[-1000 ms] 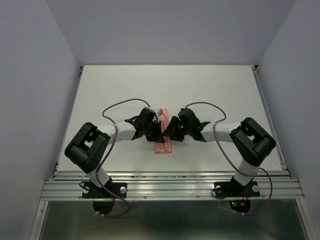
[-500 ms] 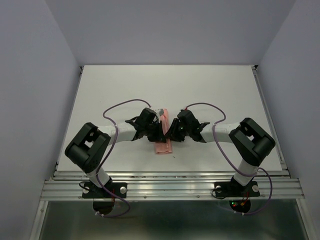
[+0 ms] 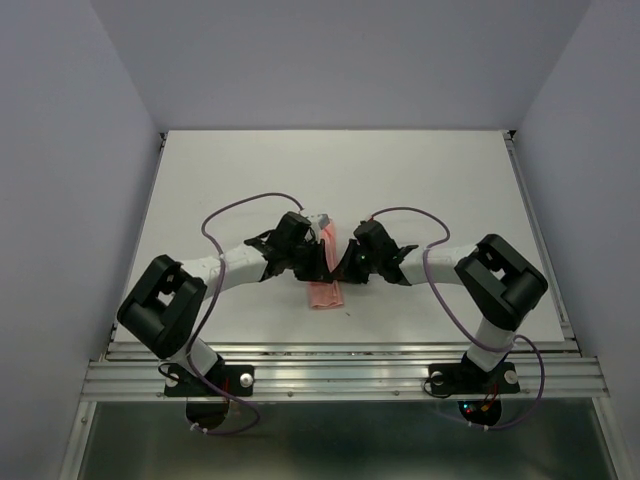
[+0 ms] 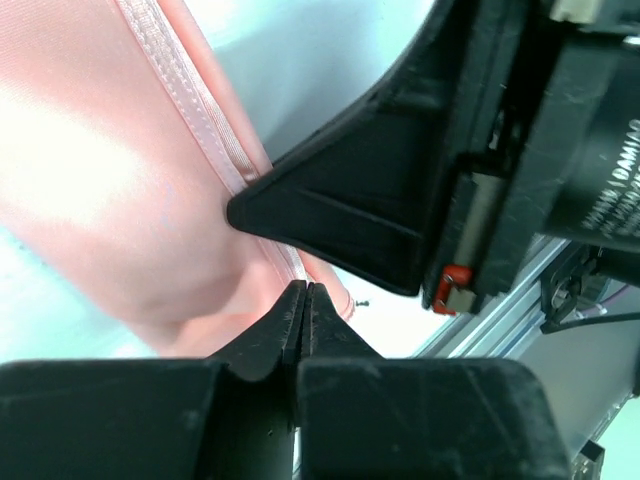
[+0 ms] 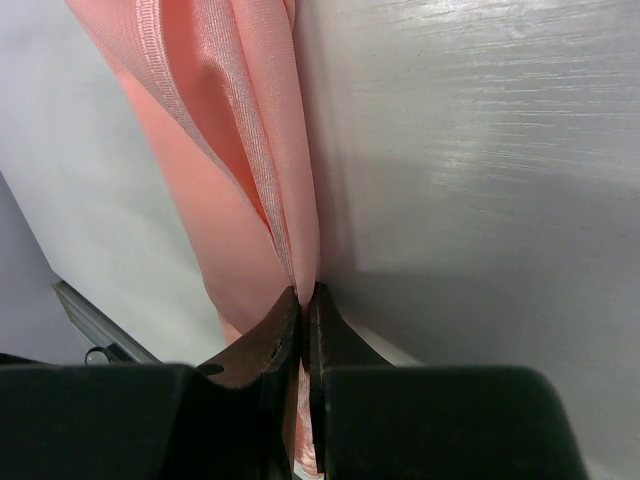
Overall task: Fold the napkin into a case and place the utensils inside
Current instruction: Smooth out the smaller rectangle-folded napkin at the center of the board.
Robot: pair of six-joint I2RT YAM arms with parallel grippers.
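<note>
Salmon-pink folded cloth napkin (image 3: 325,294) stretches ahead of the right gripper (image 5: 305,295), whose closed jaws pinch its edge. Left gripper (image 4: 303,291), closed, meets the same hem; hold unclear.

1. The case (image 3: 325,294) lies on the surface (image 3: 400,180), its length running from near to far.
2. The left end effector (image 3: 312,262) reaches over the case to its right edge, about midway along.
3. The right end effector (image 3: 343,268) sits at the case's right edge, beside the left one.
4. The case's near end lies bare in front of both.
</note>
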